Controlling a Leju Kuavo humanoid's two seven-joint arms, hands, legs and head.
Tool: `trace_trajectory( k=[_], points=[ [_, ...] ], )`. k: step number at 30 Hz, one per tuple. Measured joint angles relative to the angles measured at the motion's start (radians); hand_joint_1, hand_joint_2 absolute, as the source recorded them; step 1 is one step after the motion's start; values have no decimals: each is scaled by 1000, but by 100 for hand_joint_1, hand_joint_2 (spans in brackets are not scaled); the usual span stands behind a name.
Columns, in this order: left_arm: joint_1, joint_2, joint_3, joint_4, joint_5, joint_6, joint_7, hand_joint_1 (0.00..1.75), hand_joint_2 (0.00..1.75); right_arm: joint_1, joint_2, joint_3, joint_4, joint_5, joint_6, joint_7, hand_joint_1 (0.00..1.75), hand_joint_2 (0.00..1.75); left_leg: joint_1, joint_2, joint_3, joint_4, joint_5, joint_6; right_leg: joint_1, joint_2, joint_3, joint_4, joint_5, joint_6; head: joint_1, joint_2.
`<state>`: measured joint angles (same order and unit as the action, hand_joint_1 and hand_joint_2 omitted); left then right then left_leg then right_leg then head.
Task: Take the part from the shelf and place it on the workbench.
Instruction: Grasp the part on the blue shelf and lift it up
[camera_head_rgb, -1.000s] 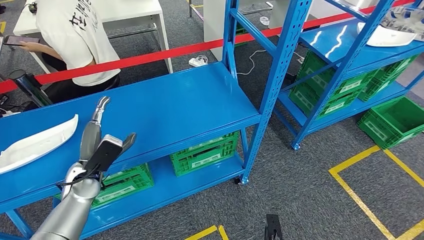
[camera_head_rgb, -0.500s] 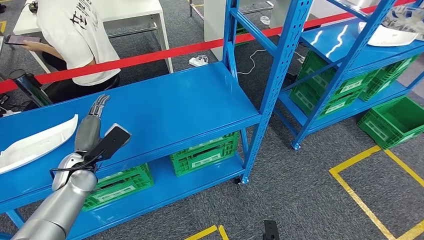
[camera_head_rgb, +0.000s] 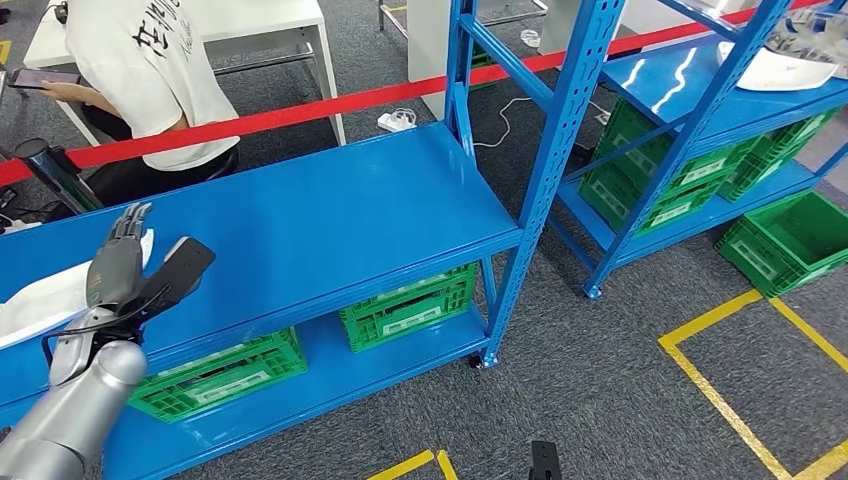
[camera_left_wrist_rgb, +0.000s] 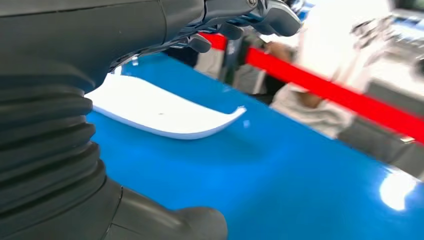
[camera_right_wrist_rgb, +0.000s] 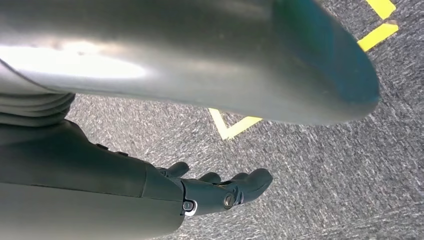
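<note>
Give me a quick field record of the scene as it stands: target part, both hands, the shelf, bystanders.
part: white curved part lying flat on the blue shelf top, untouched
left hand: left hand raised over the shelf beside the part's tip, fingers apart, holding nothing
right hand: right hand hanging above grey carpet, fingers loosely curled, holding nothing
under shelf: green crates on the lower level
barrier: red tape behind the shelf
person: seated behind the tape in a white shirt
task stage: part not yet grasped
</note>
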<state>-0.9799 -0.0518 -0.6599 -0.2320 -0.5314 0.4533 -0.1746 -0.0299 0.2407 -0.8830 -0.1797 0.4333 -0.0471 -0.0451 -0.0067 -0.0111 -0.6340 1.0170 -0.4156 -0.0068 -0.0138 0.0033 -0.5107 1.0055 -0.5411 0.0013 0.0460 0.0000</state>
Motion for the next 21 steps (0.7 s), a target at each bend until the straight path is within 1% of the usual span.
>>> trace_trajectory(
  k=[4, 8, 13, 17, 21],
  points=[
    [-6, 26, -5, 10, -10, -47, 55, 0, 175, 0, 0, -1, 0, 0, 7, -10, 0, 0, 0, 0, 0, 0, 0, 0, 0, 0, 0, 0, 0, 0, 0, 0],
    [-7, 43, -8, 13, -11, -58, 67, 0, 175, -1, 0, -1, 0, 0, 9, -10, 0, 0, 0, 0, 0, 0, 0, 0, 0, 0, 0, 0, 0, 0, 0, 0],
    [-7, 53, -8, 17, -12, -72, 82, 0, 175, -1, 0, -1, 0, 1, 11, -14, 0, 0, 0, 0, 0, -1, 0, 0, 0, 0, 0, 0, 0, 0, 0, 0],
    [-8, 69, -9, 22, -22, -123, 130, 0, 175, -1, 0, -1, 0, 4, 18, -30, 0, 0, 0, 0, 0, -1, 0, 0, 0, 0, 0, 0, 0, 0, 0, 0],
    [-8, 103, -14, 29, -36, -144, 191, 0, 175, -1, -2, -1, 0, 8, 28, -45, 0, 0, 0, 0, 1, -1, 0, 0, 0, 0, 0, 0, 0, 0, 0, 0]
  ],
)
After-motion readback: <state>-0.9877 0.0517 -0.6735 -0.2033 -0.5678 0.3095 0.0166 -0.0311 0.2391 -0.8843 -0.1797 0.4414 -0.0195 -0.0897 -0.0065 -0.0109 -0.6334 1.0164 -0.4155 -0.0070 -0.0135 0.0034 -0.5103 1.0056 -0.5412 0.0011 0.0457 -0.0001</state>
